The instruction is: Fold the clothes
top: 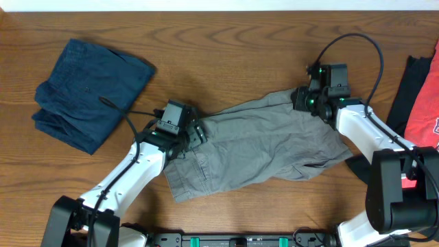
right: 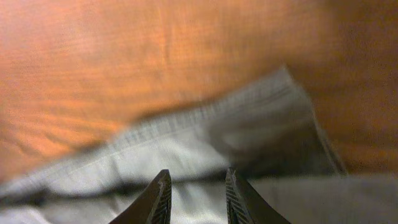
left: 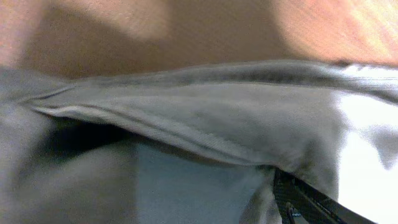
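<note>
The grey-khaki shorts point(top: 260, 147) lie spread and rumpled across the middle of the wooden table point(top: 226, 48). My left gripper point(top: 194, 132) sits at their left waist edge. In the left wrist view the shorts point(left: 205, 118) fill the lower two thirds of the frame in folds, and only one dark finger point(left: 305, 199) shows, half under a fold, so the jaws stand wide. My right gripper point(top: 302, 99) is at the shorts' upper right corner. Its two fingertips point(right: 198, 177) stand a little apart just over the hem of the shorts point(right: 261, 124), with nothing pinched between them.
A dark navy folded garment point(top: 89, 89) lies at the back left. A red shirt with white lettering point(top: 425, 113) and something black lie at the right edge. Bare wood runs behind the shorts.
</note>
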